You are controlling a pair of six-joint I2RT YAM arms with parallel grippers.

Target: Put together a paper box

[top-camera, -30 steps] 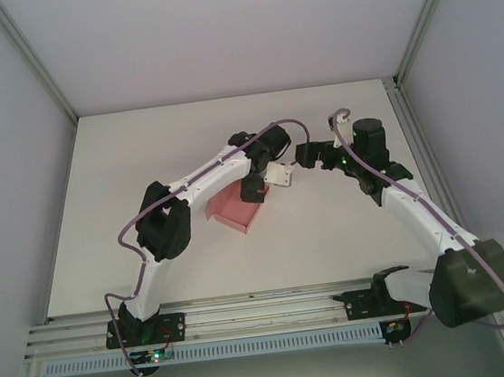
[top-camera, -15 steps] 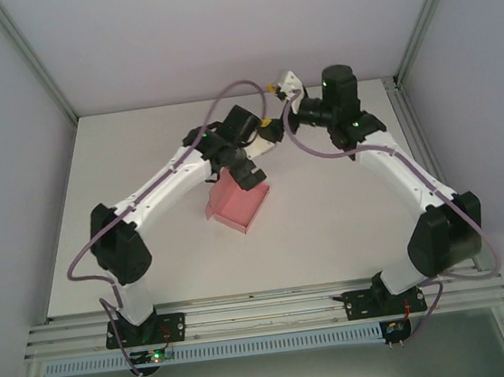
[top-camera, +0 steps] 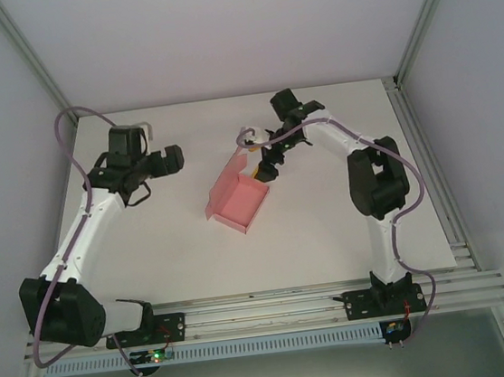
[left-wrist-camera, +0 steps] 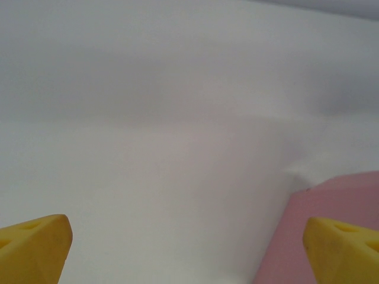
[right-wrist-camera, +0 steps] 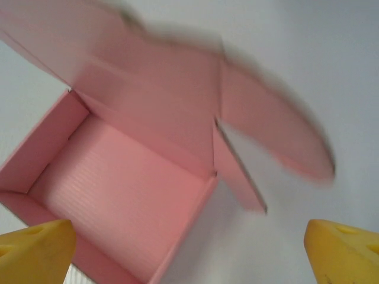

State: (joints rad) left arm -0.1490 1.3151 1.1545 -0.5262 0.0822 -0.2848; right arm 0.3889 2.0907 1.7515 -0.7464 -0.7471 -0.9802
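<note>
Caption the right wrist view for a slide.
Pink box, lid open, on the white table, framed by open yellow jaws.

— What's the paper box (top-camera: 238,199) made of, from your end?
— I see thin pink card, matt, with fine ribbing across its inside floor.
— And the table (top-camera: 330,234)?
— Smooth, white and matt, with no glare on my feed. The fingertips (right-wrist-camera: 340,251) look like dull yellow plastic. The frame rail (top-camera: 266,307) is bare silvery metal.
</note>
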